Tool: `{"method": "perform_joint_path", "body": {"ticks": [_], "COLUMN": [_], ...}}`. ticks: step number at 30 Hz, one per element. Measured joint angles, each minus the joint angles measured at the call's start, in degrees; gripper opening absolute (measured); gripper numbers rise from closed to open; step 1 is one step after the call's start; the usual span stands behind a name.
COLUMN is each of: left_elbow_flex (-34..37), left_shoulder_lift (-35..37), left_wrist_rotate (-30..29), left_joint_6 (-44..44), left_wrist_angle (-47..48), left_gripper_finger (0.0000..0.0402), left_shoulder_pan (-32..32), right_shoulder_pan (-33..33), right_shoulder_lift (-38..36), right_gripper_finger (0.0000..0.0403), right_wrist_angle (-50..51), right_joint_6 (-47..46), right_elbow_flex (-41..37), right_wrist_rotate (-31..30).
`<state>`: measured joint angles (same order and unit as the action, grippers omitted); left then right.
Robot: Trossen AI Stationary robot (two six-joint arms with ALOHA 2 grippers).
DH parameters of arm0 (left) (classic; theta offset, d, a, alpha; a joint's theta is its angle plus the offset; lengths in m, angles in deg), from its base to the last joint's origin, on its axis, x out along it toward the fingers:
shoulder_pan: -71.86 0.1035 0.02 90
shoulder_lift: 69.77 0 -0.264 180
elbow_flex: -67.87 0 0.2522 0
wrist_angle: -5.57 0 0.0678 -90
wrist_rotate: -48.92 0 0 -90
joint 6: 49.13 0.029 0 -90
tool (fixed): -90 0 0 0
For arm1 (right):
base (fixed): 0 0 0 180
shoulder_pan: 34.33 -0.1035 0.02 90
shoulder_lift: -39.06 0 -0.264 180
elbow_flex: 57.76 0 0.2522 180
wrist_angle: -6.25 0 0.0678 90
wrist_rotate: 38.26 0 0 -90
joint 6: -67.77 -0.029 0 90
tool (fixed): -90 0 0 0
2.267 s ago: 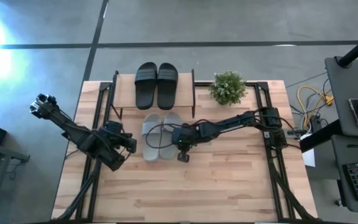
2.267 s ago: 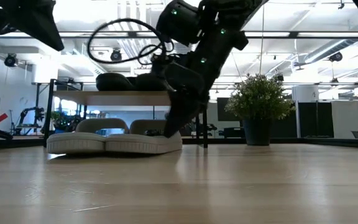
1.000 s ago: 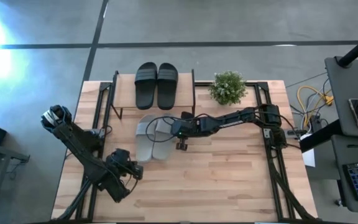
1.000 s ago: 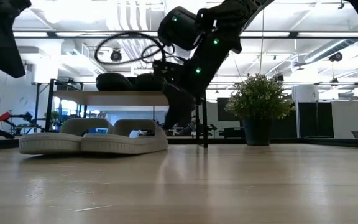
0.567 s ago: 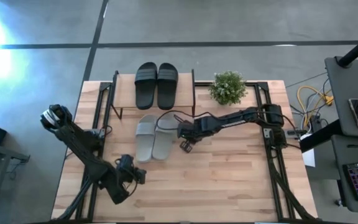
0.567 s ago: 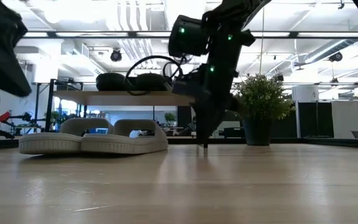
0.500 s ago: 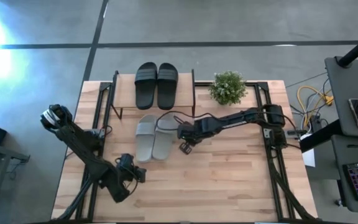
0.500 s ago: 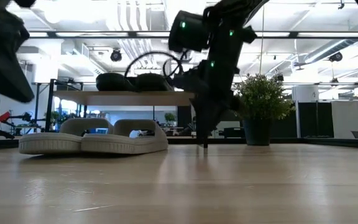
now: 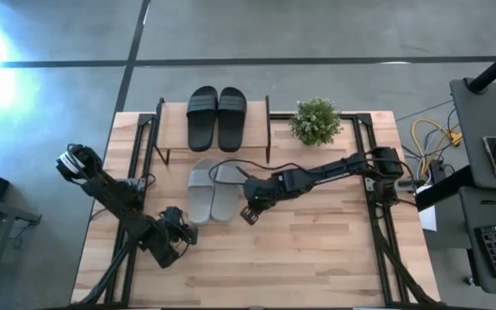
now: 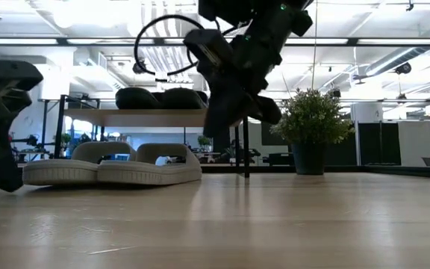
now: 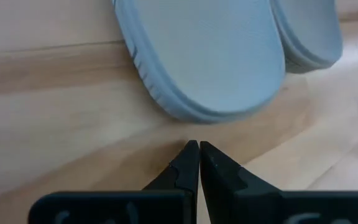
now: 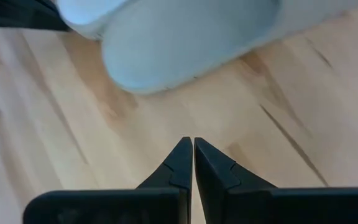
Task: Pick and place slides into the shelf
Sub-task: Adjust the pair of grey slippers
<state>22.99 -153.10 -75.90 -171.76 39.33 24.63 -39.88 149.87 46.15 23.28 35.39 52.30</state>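
Note:
The light grey pair of slides (image 9: 211, 189) lies side by side on its soles on the table, toes under the shelf (image 9: 172, 129), heels toward the near edge. The black pair (image 9: 218, 116) rests on the shelf's top board. My left gripper (image 11: 199, 149) is shut, low over the table just short of the left grey slide's heel (image 11: 210, 68). My right gripper (image 12: 188, 146) is shut too. It hangs above the table near the right grey slide's heel (image 12: 185, 43), near-right of the pair (image 10: 110, 172). Neither touches a slide.
A potted plant (image 9: 315, 120) stands at the far edge, right of the shelf. Black frame rails run along the table's left (image 9: 136, 172) and right (image 9: 377, 198) sides. Bare wood (image 9: 300, 258) spreads across the near half of the table.
My right gripper has risen a little, staying near the right slide's heel. My left gripper has come down toward the table near the left slide's heel. The grey pair has shifted a little to the left.

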Motion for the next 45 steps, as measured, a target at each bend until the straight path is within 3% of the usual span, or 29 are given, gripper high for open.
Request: {"method": "perform_joint_path", "body": {"ticks": [16, 21, 25, 35, 40, 45], "left_elbow_flex": [3.53, 3.53, 3.53, 0.13, -0.19, -0.12], "left_shoulder_lift": [0.00, 0.46, 2.67, 11.82, 13.09, 12.12], "left_wrist_rotate": [-7.92, -7.80, -7.78, -5.56, -4.22, -1.65], "left_joint_6": [2.46, 10.70, 11.59, 24.01, 23.96, 21.85], "left_wrist_angle": [-0.31, -2.70, -2.96, -8.03, -7.29, -6.79], "left_gripper_finger": [0.0000, 0.0000, 0.0000, 0.0000, 0.0000, 0.0000], "left_shoulder_pan": [6.41, 8.26, 8.20, 2.85, 1.48, 1.30], "right_shoulder_pan": [-0.20, -1.34, -3.37, -4.93, -4.98, -4.95], "right_shoulder_lift": [-0.03, -0.03, -0.03, 0.61, 4.77, 10.39], "right_gripper_finger": [0.0008, 0.0008, 0.0009, 0.0008, 0.0009, 0.0009], "right_wrist_angle": [-4.08, -4.42, -7.23, -17.14, -21.90, -26.71], "right_joint_6": [-2.07, -6.57, -10.70, -14.12, -17.21, -18.34], "right_elbow_flex": [0.09, 0.09, 0.09, -0.12, -0.17, 0.94], "right_wrist_rotate": [0.86, 1.89, 5.85, 5.35, 5.96, 11.43]}}
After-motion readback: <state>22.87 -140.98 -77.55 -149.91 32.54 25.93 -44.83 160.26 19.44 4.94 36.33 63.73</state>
